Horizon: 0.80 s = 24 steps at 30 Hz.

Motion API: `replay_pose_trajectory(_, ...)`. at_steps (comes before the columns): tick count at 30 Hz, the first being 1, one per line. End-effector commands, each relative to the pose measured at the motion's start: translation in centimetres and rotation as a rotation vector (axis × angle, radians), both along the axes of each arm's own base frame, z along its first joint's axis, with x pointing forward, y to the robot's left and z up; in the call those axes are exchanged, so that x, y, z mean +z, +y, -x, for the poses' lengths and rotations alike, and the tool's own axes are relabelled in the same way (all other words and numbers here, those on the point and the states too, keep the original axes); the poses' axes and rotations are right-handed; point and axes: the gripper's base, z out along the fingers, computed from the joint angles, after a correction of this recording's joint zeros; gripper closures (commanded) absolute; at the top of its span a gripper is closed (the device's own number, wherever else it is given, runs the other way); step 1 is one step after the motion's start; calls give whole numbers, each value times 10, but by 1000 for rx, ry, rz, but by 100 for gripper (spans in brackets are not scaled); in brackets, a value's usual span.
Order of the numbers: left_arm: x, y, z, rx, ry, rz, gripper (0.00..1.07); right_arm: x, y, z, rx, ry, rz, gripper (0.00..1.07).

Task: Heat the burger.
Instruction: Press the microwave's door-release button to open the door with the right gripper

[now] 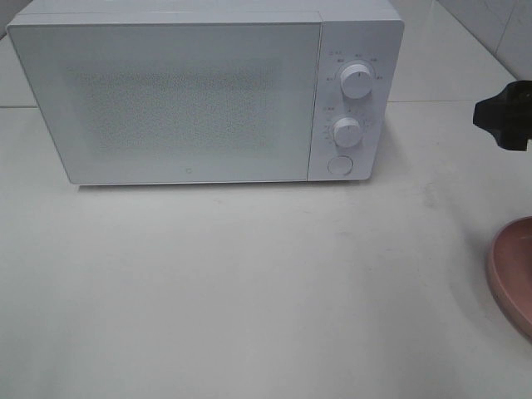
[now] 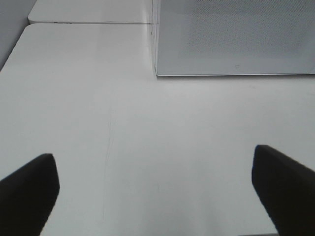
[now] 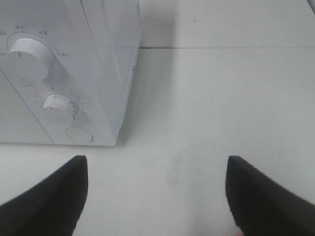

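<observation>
White microwave (image 1: 204,91) stands shut on your tabletop (image 1: 249,291); both your left pincer (image 2: 152,155) and right pincer (image 3: 156,160) gape wide, empty. Where the burger lies, you cannot tell.

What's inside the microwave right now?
Nothing can be seen: the microwave is closed, and the speckled white panel of its door hides the cavity. No burger shows in any view; only part of a pink plate shows, far right.
</observation>
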Motion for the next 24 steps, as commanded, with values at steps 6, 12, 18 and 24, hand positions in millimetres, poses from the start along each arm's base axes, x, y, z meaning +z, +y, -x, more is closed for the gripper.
replay_pose_trajectory(6, 0, -1, 3, -1, -22, 6, 7, -26, 0, -9, 3, -118, 4, 32)
replay_pose_trajectory(12, 0, -1, 3, -1, -22, 6, 7, -46, 19, -10, 82, -214, 48, 32)
replay_pose_trajectory(18, 0, -1, 3, -1, -22, 6, 7, -57, 28, -10, 72, -237, 50, 32)
replay_pose_trajectory(24, 0, -1, 3, -1, -22, 6, 7, -69, 52, -12, 79, -283, 68, 32)
